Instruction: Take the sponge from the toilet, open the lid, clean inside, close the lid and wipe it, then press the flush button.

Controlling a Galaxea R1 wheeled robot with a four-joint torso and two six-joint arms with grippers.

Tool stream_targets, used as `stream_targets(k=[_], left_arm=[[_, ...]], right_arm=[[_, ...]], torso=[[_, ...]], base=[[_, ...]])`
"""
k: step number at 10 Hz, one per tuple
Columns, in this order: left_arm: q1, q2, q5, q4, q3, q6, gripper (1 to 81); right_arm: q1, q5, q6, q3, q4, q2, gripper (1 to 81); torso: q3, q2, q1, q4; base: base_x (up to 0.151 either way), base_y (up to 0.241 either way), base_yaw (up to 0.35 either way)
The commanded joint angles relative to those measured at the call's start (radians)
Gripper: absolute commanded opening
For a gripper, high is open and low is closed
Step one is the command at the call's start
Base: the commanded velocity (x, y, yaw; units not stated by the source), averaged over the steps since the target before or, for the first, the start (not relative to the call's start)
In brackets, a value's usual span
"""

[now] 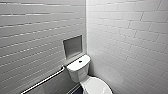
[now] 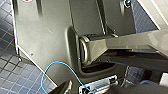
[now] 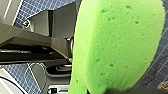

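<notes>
bright green soft sponge looks clamped in the right gripper, so pickup seems done. white glossy ceramic toilet has its white smooth oval lid down, cleaning not yet begun.

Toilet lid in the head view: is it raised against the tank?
No, the lid lies flat and shut, in front of the tank with its dark flush button.
</notes>
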Motion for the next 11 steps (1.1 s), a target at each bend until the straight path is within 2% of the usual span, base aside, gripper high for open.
stream_targets(k=[1, 3, 4, 5, 6, 8, 11], left_arm=[[-0.053, 0.001, 0.066, -0.009, 0.005, 0.005, 81.1], [-0.053, 0.004, 0.067, -0.006, -0.007, 0.003, 81.1], [-0.049, 0.009, 0.069, -0.009, -0.030, 0.003, 81.1], [-0.040, 0.019, 0.064, -0.007, -0.054, 0.006, 81.1], [-0.040, 0.029, 0.066, -0.006, -0.067, 0.006, 81.1], [-0.040, 0.036, 0.064, -0.004, -0.068, 0.006, 81.1], [-0.038, 0.038, 0.064, -0.004, -0.070, 0.006, 81.1]], right_arm=[[0.015, -0.050, -0.001, -0.014, -0.012, 0.004, 1.0], [0.016, -0.060, -0.001, -0.046, -0.013, 0.024, 1.0], [0.023, -0.082, -0.001, -0.063, -0.013, 0.035, 1.0], [0.029, -0.099, -0.003, -0.075, -0.013, 0.047, 1.0], [0.033, -0.108, -0.003, -0.086, -0.013, 0.057, 1.0], [0.036, -0.109, -0.003, -0.100, -0.013, 0.070, 1.0], [0.044, -0.117, -0.001, -0.104, -0.012, 0.074, 1.0]], torso=[[0.093, 0.000, 0.000, 0.000], [0.142, 0.016, -0.009, 0.000], [0.084, 0.018, -0.012, 0.000], [0.116, 0.018, -0.013, 0.000], [0.134, 0.118, -0.072, 0.000], [0.145, 0.143, -0.072, 0.000], [0.150, 0.251, -0.072, 0.000]], base=[[0.000, 0.000, 0.000], [0.000, 0.000, 0.000], [0.000, 0.000, 0.000], [0.000, 0.000, 0.000], [0.000, 0.000, 0.000], [0.000, 0.000, 0.000], [0.000, 0.000, 0.000]])
